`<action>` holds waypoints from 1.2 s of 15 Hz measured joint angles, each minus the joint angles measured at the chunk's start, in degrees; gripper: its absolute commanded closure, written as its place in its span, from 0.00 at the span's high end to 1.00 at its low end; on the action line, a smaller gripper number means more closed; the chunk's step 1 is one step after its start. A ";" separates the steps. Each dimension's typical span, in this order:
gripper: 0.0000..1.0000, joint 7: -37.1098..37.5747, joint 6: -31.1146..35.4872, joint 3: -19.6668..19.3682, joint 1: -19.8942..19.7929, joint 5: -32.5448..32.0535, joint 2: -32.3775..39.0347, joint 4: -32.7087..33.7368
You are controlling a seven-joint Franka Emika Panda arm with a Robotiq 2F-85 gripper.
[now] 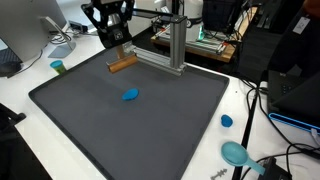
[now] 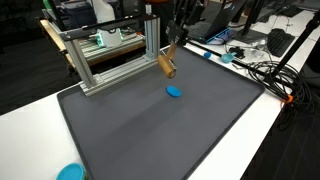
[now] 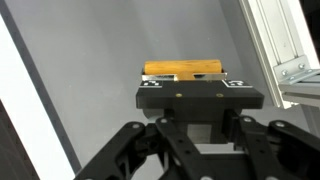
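The gripper (image 3: 188, 92) sits closest to the lens in the wrist view, its black linkage filling the lower half of that picture. Its jaws are clenched on a wooden roller (image 3: 184, 70), whose pale top shows just past the fingertips. In both exterior views the gripper (image 1: 117, 42) (image 2: 172, 45) hangs over the far end of the mat, with the wooden roller (image 1: 122, 64) (image 2: 167, 66) directly under it, tilted. The roller's lower end is clear of the mat. The grey mat (image 1: 130, 135) (image 2: 150, 130) lies beneath the gripper and spreads away from it towards the near edge of the table. An aluminium frame (image 1: 175, 45) (image 2: 110, 58) (image 3: 290, 50) stands just beside the gripper, at the mat's far edge. A small blue piece (image 1: 131, 96) (image 2: 174, 90) lies flat on the mat near the gripper, apart from the roller and on the side away from the frame. Well away from the gripper and off the mat, on the white table (image 1: 25, 90), are a small blue cap (image 1: 227, 121), a teal lid (image 1: 236, 152) and a teal spoon (image 1: 58, 67).
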 measured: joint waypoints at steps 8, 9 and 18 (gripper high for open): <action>0.47 -16.11 0.66 -0.59 -4.53 9.04 0.58 2.96; 0.22 -15.88 0.66 -0.58 -4.23 9.04 0.68 2.96; 0.22 -35.52 16.38 0.73 -5.86 21.81 -0.17 -10.03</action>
